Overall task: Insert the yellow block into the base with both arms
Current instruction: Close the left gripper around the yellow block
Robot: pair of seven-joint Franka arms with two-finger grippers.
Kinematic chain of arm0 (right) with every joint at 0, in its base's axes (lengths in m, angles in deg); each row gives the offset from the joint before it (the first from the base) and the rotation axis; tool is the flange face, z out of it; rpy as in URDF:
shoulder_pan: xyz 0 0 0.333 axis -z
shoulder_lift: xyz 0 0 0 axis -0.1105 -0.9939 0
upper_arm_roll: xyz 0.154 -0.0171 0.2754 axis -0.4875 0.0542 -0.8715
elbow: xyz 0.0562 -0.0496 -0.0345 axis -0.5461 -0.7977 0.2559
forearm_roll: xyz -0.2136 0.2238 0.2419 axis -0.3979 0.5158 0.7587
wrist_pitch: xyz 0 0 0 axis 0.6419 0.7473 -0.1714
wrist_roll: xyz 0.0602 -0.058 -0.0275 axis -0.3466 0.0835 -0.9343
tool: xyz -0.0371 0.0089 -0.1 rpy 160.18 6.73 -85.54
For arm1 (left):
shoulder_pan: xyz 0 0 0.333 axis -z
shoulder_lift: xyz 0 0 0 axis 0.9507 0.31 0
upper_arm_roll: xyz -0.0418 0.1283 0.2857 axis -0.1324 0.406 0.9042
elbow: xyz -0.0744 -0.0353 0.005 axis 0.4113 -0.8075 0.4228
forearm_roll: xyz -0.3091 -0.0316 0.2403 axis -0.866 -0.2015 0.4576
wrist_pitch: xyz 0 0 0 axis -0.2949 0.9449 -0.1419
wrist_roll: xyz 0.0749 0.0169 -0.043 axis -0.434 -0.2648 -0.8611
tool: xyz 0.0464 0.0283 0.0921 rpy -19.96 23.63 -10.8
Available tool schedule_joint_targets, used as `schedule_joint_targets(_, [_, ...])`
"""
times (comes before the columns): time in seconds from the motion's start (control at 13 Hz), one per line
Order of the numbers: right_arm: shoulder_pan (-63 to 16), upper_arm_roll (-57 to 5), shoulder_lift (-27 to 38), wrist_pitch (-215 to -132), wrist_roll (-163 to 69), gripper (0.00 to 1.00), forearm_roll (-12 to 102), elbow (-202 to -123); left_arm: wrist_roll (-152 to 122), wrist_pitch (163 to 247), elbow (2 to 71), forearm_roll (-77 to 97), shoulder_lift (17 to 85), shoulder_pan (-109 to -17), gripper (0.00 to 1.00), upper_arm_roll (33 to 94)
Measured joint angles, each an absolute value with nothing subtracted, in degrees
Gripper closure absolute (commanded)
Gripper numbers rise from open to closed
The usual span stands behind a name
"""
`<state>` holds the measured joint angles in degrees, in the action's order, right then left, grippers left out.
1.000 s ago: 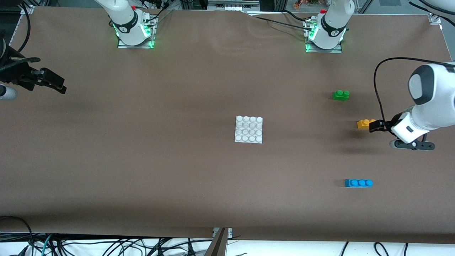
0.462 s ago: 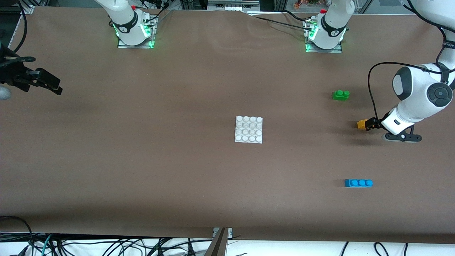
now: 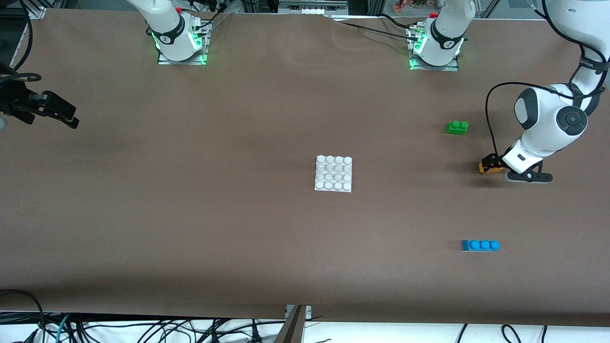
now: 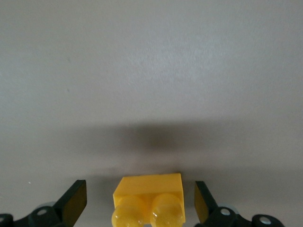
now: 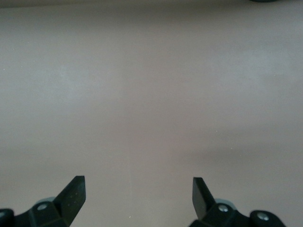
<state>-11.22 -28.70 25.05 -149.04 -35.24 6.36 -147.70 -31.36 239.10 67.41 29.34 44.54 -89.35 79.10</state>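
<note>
right gripper (image 3: 71, 119) spread wide at the right arm's end of the table, left gripper (image 3: 491, 164) spread around the yellow block (image 3: 483, 167)

from the right arm's end across to the left arm's: the right gripper hangs over bare brown table (image 3: 190, 228), its fingers (image 5: 71, 196) parted with nothing between them; the base (image 3: 333, 173) lies flat near the middle of the table, well apart from both grippers; toward the left arm's end, the green brick (image 3: 457, 127) sits farther from the front camera than the yellow block, and the blue brick (image 3: 480, 245) lies nearer to it; the left gripper is down at the yellow block, which rests on the table studs up; in the left wrist view the block (image 4: 148, 201) stands between the open fingers (image 4: 73, 201), a gap on each side, neither touching it
</note>
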Motion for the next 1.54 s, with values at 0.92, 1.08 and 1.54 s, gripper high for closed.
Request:
schedule_joint_targets(0.92, [-11.8, -29.0, 21.7, -148.1, -35.7, 0.00, 6.4, -148.1, -31.4, 238.9, 68.1, 29.3, 44.3, -89.5, 0.18, 79.1])
schedule_joint_targets(1.08, [-11.8, -29.0, 21.0, -148.2, -35.7, 0.00, 6.5, -148.1, -31.4, 238.8, 68.1, 29.3, 44.3, -89.5, 0.18, 79.1])
schedule_joint_targets(1.54, [-11.9, -29.0, 21.0, -148.3, -35.7, 0.00, 6.5, -148.0, -31.4, 238.5, 68.5, 29.3, 44.3, -89.6, 0.22, 79.1])
